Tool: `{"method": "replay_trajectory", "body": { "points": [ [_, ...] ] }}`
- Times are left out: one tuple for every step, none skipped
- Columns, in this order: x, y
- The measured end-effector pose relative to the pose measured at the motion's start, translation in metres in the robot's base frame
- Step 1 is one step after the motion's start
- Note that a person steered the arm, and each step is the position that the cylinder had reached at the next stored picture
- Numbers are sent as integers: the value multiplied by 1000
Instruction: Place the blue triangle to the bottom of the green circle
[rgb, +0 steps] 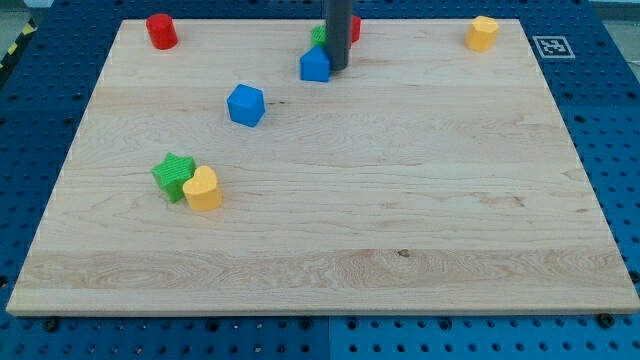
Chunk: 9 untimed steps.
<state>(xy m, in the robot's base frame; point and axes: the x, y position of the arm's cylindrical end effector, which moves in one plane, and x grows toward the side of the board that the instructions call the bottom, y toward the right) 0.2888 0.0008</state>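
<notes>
The blue triangle (314, 65) lies near the view's top centre. A green block (319, 36), mostly hidden behind the rod, sits just above it and seems to touch it; its shape cannot be made out. My tip (338, 68) rests at the blue triangle's right side, touching or nearly touching it. A red block (355, 28) peeks out to the right of the rod, partly hidden.
A red cylinder (161, 31) stands at the top left. A yellow block (482, 33) is at the top right. A blue cube (245, 105) lies left of centre. A green star (174, 177) and a yellow heart (203, 189) touch at the left.
</notes>
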Motion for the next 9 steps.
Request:
{"method": "replay_trajectory", "body": {
  "points": [
    [-2, -36],
    [-8, -78],
    [-8, -99],
    [-5, -99],
    [18, -99],
    [43, -99],
    [63, -97],
    [71, -85],
    [71, -65]
  ]
}}
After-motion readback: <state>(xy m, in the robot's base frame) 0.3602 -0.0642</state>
